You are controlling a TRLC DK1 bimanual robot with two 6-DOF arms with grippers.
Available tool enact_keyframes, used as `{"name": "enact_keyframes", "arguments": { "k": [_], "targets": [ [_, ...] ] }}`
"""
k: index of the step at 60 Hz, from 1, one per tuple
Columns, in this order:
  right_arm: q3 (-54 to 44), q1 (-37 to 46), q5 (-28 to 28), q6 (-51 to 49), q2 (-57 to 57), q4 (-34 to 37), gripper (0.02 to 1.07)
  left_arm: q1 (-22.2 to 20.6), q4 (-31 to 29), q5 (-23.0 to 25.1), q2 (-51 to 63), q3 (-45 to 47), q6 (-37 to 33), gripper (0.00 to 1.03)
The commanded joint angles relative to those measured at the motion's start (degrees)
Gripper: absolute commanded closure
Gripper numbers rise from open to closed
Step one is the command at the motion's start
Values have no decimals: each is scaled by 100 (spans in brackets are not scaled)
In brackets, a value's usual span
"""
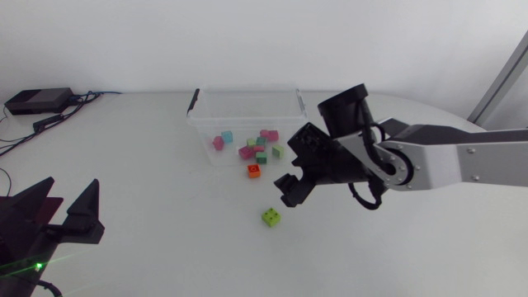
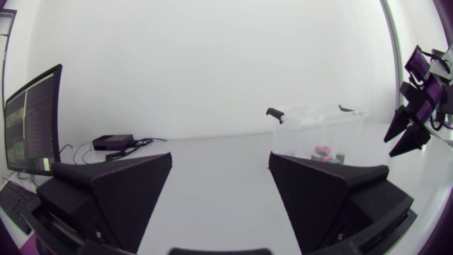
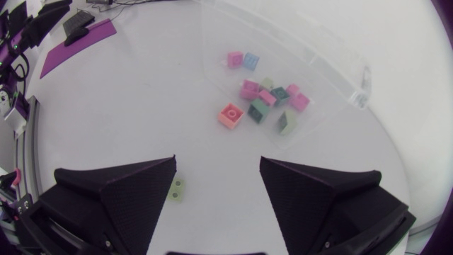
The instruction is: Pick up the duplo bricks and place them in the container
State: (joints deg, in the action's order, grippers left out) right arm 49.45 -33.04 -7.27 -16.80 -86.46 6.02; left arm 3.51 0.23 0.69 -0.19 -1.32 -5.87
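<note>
A green brick point(image 1: 271, 217) lies on the white table point(image 1: 148, 173) near the clear container point(image 1: 247, 111). The right gripper point(image 3: 218, 170) and left gripper point(image 2: 221, 159) gape wide, empty.

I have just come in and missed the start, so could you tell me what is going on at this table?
This is a tidy-up: the clear container holds a cluster of pink, green and blue bricks. The right arm is stretched over the table, jaws open and empty, near a lime-green brick lying outside the container. An orange brick sits by its front wall; inside or outside, I cannot tell. The left arm rests apart, jaws open.
</note>
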Motion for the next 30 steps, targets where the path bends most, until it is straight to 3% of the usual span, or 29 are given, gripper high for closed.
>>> {"name": "enact_keyframes", "arguments": {
  "k": [1,30],
  "targets": [
    [-208,-142,59,230,-354,-22,21,-78,-5,-42,-61,132,253,6],
    [91,-599,217,511,-1277,206,22,-166,-58,-51,-61,123,446,5]
  ]
}}
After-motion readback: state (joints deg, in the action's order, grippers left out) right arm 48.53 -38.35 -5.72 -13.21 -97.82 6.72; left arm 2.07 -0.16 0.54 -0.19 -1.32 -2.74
